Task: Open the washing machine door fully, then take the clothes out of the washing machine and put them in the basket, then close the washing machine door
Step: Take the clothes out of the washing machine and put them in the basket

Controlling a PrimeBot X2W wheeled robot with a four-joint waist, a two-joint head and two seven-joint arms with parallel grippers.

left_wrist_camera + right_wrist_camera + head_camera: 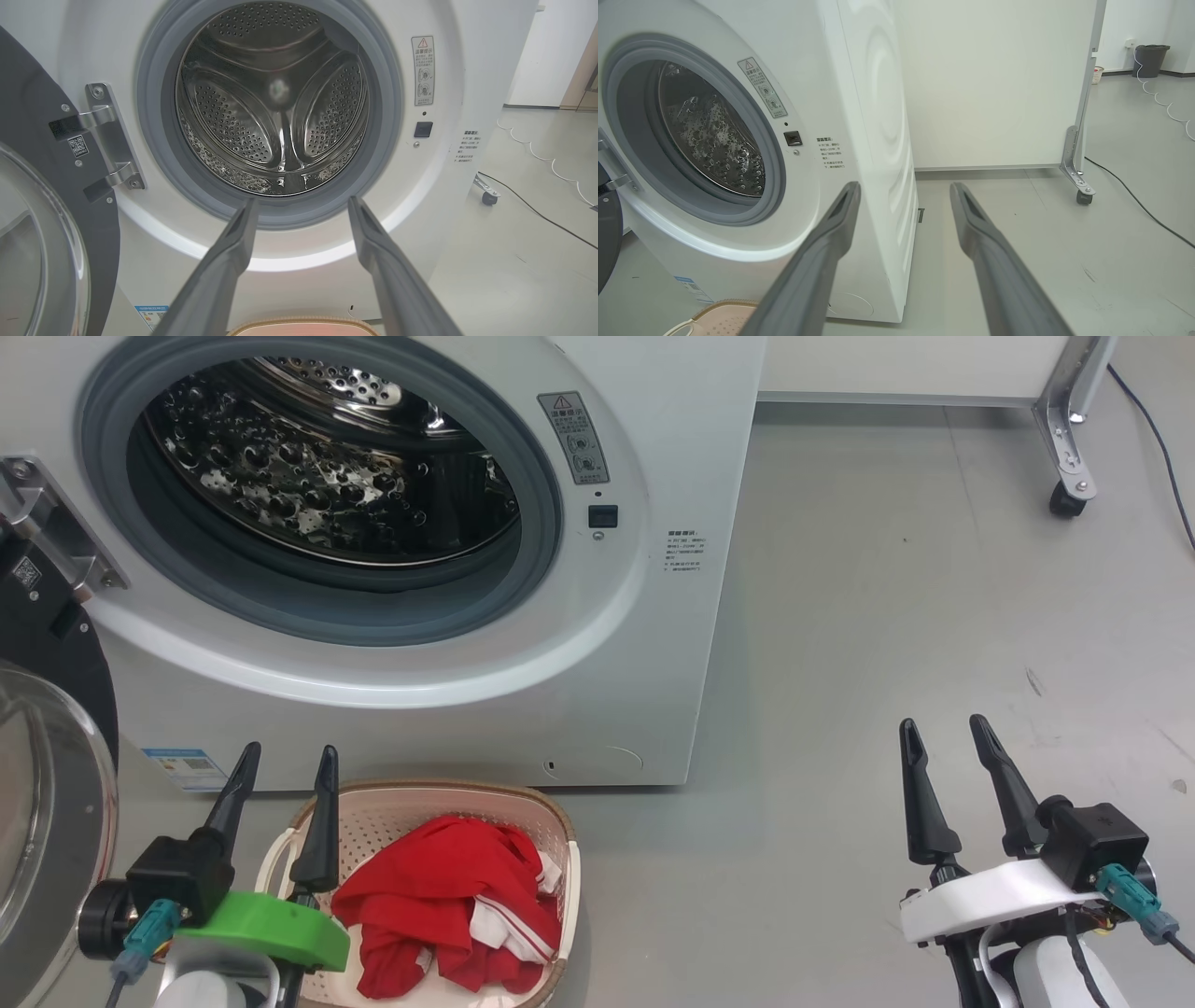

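Observation:
The white washing machine point(672, 448) stands before me with its round mouth uncovered, and the steel drum point(280, 107) holds no fabric that I can see. Its door point(47, 784) hangs swung wide at the far left, black ring and glass bowl facing me. Red clothes point(448, 905) with white striped trim lie heaped in the cream basket point(560, 840) on the floor under the mouth. My left gripper point(285, 770) is open with nothing between its fingers, over the basket's left rim point(303, 324). My right gripper point(943, 737) is open too, above bare floor at the right.
A white partition on a metal leg with a caster point(1069, 495) stands at the back right, a black cable point(1158, 439) trailing past it. Grey floor point(887, 663) stretches to the right of the machine. A dark bin point(1150, 60) sits far off.

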